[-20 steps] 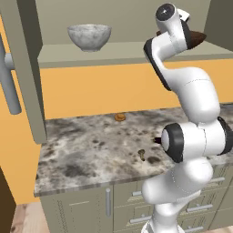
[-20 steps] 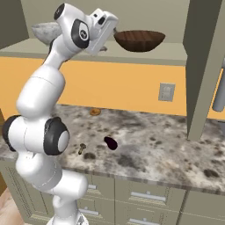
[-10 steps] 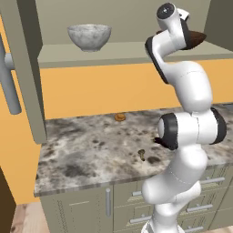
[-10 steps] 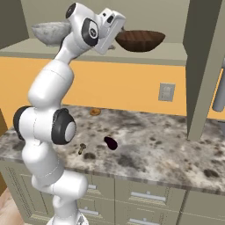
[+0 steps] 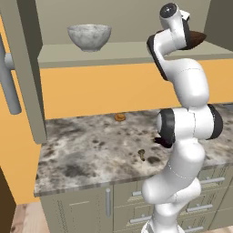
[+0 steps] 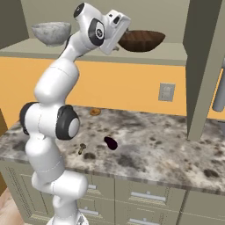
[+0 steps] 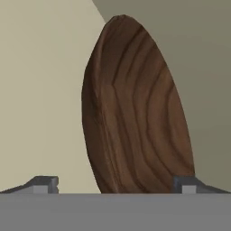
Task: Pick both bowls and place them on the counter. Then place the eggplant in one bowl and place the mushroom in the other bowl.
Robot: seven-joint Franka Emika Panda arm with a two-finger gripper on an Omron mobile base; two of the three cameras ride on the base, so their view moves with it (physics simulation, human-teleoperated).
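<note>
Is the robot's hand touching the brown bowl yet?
Cannot tell. In the hand view the open gripper frames the brown bowl, one fingertip right at its rim, with no plain gap or contact.

A white arm (image 5: 186,136) rises before the counter (image 5: 91,150), its top reaching the shelf (image 5: 113,52) where a marbled bowl (image 5: 89,36) sits. A wooden bowl (image 5: 196,38) peeks out behind the arm. Below, a mushroom (image 5: 142,154) and an orange lump (image 5: 119,117) lie well apart.
</note>
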